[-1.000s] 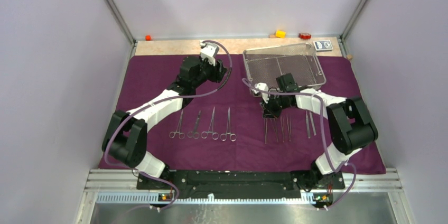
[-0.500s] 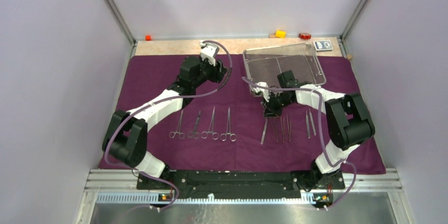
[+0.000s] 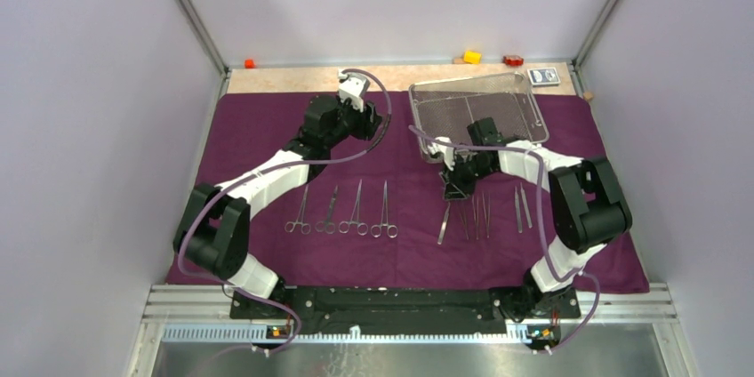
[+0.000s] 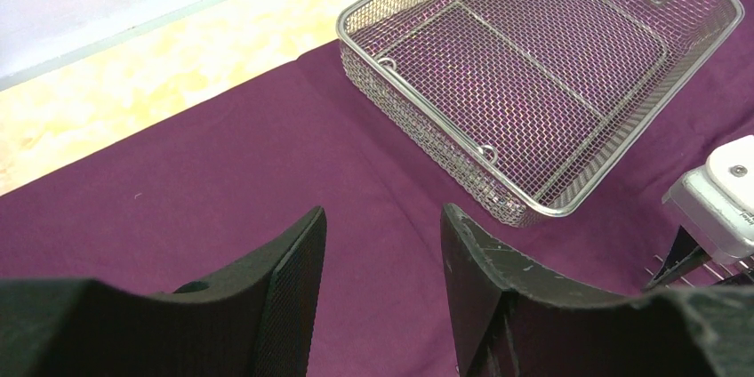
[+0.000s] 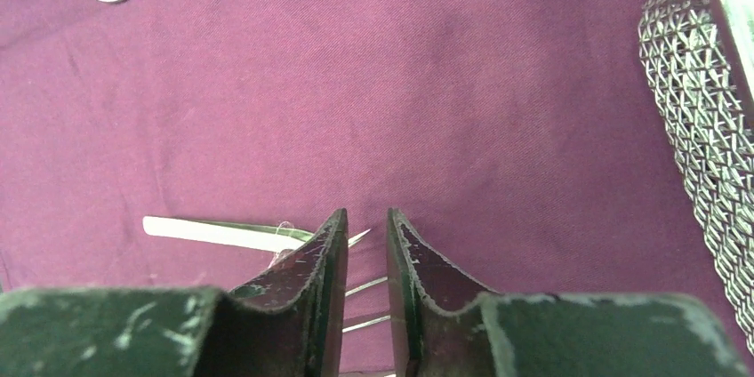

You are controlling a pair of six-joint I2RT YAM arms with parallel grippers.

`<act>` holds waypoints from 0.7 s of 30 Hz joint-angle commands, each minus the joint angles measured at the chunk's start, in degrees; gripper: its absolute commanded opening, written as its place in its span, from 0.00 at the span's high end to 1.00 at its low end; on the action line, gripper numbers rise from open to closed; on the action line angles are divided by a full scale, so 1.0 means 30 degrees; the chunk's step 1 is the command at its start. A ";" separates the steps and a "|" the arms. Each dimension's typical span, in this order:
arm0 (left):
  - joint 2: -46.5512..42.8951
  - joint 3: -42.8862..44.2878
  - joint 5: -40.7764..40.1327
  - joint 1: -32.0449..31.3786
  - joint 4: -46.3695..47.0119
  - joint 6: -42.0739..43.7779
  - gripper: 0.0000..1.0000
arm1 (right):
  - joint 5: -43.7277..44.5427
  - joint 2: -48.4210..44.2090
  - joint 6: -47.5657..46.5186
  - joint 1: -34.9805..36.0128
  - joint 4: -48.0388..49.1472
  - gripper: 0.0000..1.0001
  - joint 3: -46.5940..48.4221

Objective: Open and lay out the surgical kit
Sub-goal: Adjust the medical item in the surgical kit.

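Robot lab test cell (plain lavender walls point(image 3: 89, 128), aluminium rails point(image 3: 187, 299))

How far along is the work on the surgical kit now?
Done: the cloth is spread flat, four clamps lie in a row with the tweezers beside them, and the tray looks empty. In hand: nothing. The right claw is open above the tweezers and the left claw is open over cloth. Left: perhaps straightening the tilted leftmost tweezers.

Left arm point(image 3: 267, 177), right arm point(image 3: 582, 208): black joints, white link shells, lilac cables looping outside. Left gripper point(image 4: 382, 212): fingers point(image 4: 289, 279) black, ribbed, apparently scuffed.
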 commanded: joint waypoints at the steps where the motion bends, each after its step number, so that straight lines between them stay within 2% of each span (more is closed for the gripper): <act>1: 0.0043 0.0300 0.0316 0.0060 0.0685 -0.0074 0.44 | 0.0035 -0.1101 0.1542 -0.0128 0.0432 0.74 0.0760; 6: -0.0054 0.0271 0.0314 0.0060 0.0678 -0.0090 0.44 | 0.1405 -0.1811 0.3731 -0.0116 0.1043 0.62 0.0428; 12: -0.0121 0.0271 0.0291 0.0060 0.0683 -0.0126 0.44 | 0.2852 -0.1798 0.5233 0.0091 0.1044 0.61 0.0343; 21: -0.0323 0.0112 0.0174 0.0067 0.0733 -0.0128 0.44 | 0.4024 -0.1812 0.5816 0.1103 0.1254 0.61 -0.0110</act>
